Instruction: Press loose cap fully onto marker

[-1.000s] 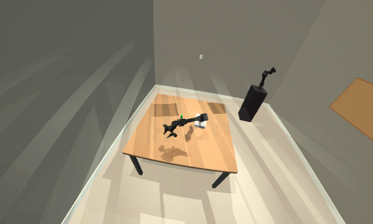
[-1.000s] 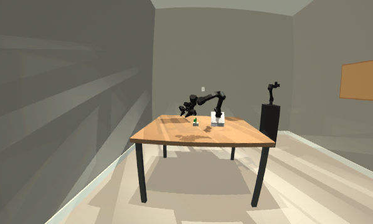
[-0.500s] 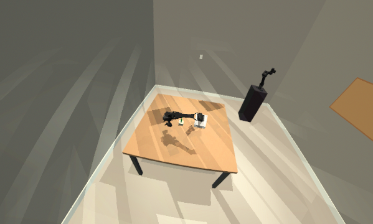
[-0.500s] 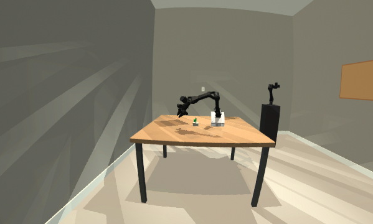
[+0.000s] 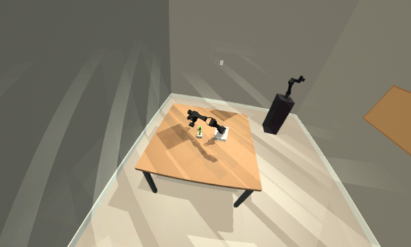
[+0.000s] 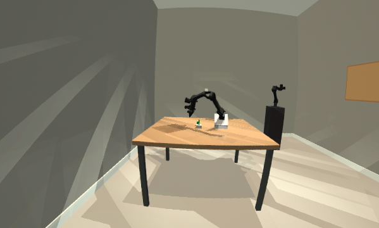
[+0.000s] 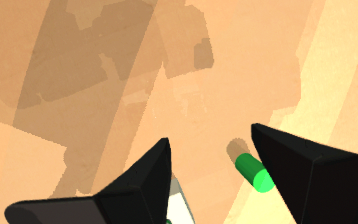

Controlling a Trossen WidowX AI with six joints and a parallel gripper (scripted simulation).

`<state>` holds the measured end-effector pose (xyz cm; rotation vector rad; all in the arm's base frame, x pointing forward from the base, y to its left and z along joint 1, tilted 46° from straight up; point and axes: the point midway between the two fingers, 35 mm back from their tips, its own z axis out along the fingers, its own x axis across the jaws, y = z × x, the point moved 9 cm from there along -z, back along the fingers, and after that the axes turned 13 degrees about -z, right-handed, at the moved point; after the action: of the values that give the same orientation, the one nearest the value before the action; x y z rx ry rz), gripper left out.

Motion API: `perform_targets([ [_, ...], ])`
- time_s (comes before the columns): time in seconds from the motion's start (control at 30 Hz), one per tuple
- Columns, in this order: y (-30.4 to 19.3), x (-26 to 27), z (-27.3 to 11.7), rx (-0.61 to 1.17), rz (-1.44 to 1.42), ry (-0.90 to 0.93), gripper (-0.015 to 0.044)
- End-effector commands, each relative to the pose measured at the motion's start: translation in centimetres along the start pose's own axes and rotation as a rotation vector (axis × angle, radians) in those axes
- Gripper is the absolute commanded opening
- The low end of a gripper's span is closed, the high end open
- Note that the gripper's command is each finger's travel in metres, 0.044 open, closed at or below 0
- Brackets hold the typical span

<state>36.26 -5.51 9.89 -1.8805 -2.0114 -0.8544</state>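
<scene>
The cap (image 7: 254,172) is a short green cylinder standing on the table (image 7: 215,90), low and right of centre in the wrist view, partly behind the right fingertip. The pale holder block (image 7: 181,204) (image 5: 197,136) (image 6: 198,126) is partly hidden behind the left finger. The marker (image 5: 200,132) stands upright in it in the top view; its top and the cap cannot be told apart for certain there. My gripper (image 7: 210,137) (image 6: 190,114) is open and empty, pointing down above the table, left of the holder in the exterior view. The fingers stand apart with nothing between them.
The arm's white base (image 5: 221,136) (image 6: 221,123) is on the table right of the holder. A dark pedestal (image 5: 278,113) (image 6: 274,126) carrying another small arm stands beyond the table's right side. The arm's shadow falls across the tabletop.
</scene>
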Motion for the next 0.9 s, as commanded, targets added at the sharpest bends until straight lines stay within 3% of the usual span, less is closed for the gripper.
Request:
perform_targets([
  [0.0,-3.3,-4.3,0.1,0.117,0.19,0.057,0.0246],
  [0.17,-7.3,-7.7,-0.2,0.232,0.407,0.156,0.0246],
  [0.87,-8.4,-6.3,4.9,0.236,0.415,0.162,0.0246],
])
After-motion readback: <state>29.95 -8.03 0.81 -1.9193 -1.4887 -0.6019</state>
